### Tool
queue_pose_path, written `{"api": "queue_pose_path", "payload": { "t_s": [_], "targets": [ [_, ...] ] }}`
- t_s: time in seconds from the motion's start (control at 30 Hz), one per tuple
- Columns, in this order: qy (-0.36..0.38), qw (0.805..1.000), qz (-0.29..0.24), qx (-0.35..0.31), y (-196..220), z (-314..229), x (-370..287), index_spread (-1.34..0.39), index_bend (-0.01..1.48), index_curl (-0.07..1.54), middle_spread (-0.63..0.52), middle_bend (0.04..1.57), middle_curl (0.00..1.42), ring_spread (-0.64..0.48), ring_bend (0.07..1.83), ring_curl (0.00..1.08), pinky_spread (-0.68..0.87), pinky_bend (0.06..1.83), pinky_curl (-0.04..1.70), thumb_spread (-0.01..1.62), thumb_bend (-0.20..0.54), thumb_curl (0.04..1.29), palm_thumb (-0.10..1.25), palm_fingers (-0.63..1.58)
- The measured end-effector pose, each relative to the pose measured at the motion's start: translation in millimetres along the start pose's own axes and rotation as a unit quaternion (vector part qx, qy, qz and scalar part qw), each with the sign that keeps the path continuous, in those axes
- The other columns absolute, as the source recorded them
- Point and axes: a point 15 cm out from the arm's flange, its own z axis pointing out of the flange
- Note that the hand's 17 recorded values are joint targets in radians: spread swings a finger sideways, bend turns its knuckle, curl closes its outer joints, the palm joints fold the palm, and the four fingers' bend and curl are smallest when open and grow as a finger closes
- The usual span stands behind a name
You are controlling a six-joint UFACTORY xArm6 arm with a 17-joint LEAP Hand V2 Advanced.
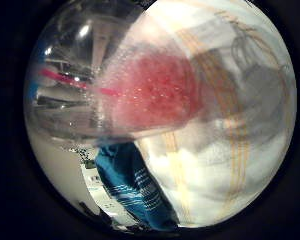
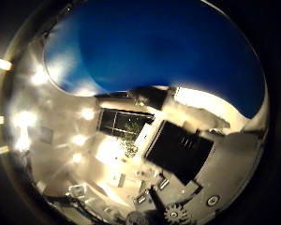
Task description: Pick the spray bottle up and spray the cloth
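A clear spray bottle (image 1: 140, 85) with red liquid inside lies right against my palm and fills much of the little finger side view. Its blue top (image 2: 154, 47) spreads across the thumb side view, very close. Beyond the bottle lies a white cloth (image 1: 230, 165) with thin yellow stripes, rumpled. A blue cloth (image 1: 130, 185) with white stripes lies beside it, partly under its edge.
A pale table surface (image 1: 60, 170) shows beside the blue cloth. Past the bottle's top, the thumb side view shows the room, with bright ceiling lights (image 2: 86, 113) and a dark window (image 2: 124, 123).
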Motion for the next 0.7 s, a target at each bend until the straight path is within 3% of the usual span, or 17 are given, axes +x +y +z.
{"api": "queue_pose_path", "payload": {
  "t_s": [0.13,0.3,0.43,0.7],
  "targets": [
    [-0.003,1.0,0.003,0.007,-4.1,0.4,-0.3,-0.28,0.72,0.66,-0.07,0.99,0.62,-0.15,1.13,0.53,-0.28,1.03,0.56,1.04,0.007,0.34,0.77,1.35],
    [-0.004,1.0,0.0,0.008,-6.4,0.3,-2.0,-0.23,0.99,0.74,-0.06,1.17,0.65,-0.15,1.31,0.57,-0.23,1.17,0.69,1.04,-0.001,0.41,0.94,1.29],
    [-0.005,1.0,-0.002,0.009,-8.2,-0.3,-4.2,-0.2,1.1,0.76,-0.07,1.28,0.66,-0.15,1.39,0.6,-0.19,1.22,0.81,1.02,-0.009,0.46,1.01,1.21],
    [-0.007,1.0,-0.016,0.008,-13.6,-2.8,-18.1,-0.18,1.18,0.74,-0.06,1.35,0.64,-0.15,1.46,0.62,-0.15,1.17,1.04,1.0,-0.01,0.56,1.1,1.17]
  ]
}}
